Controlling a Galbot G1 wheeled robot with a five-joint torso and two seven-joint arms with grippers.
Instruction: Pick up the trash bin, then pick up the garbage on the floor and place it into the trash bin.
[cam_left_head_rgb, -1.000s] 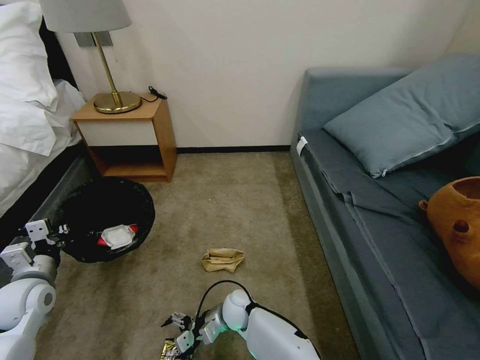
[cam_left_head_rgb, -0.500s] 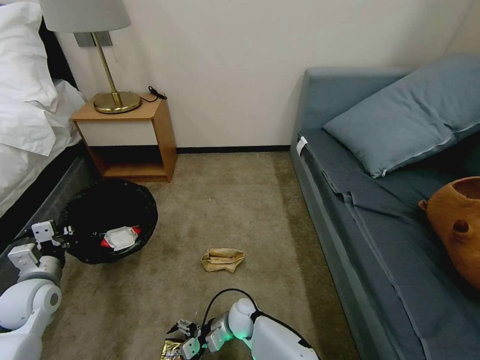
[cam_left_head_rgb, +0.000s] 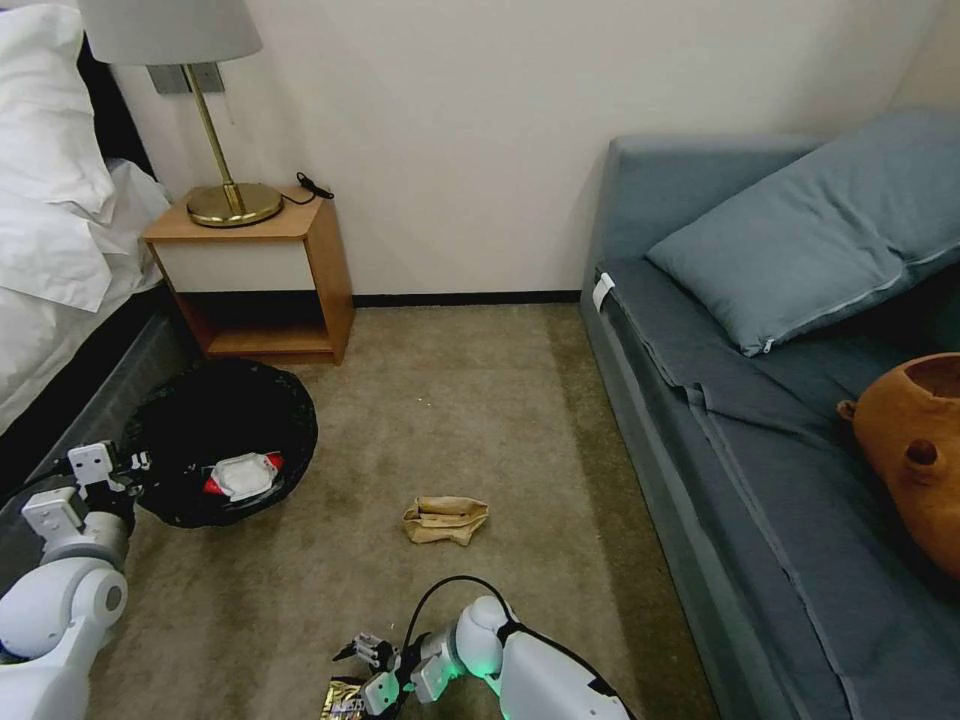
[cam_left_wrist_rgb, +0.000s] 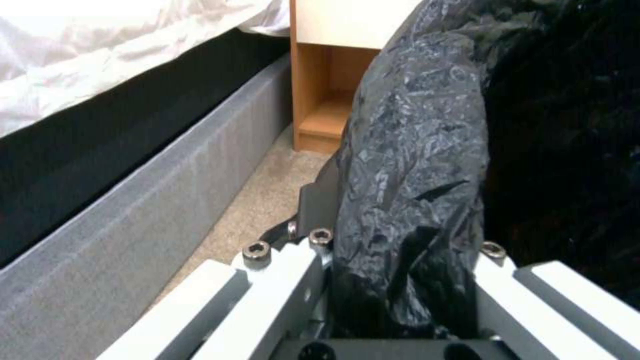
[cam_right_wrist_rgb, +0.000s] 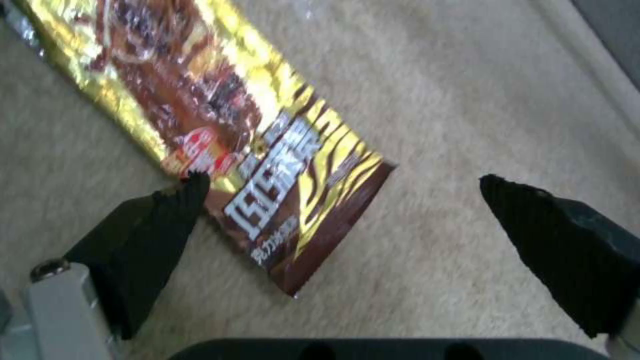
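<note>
Nearest you, the right end effector has eased back a touch from half a second ago, fingers spread wide over the gold-brown wrapper, so the pick is not made yet. The right wrist view shows one fingertip at the wrapper's edge, the other well off on carpet. Beyond the wrapper lies the tan paper bag. Farther left of it, your left end effector stays clamped on the trash bin liner, red-and-white packet inside.
</note>
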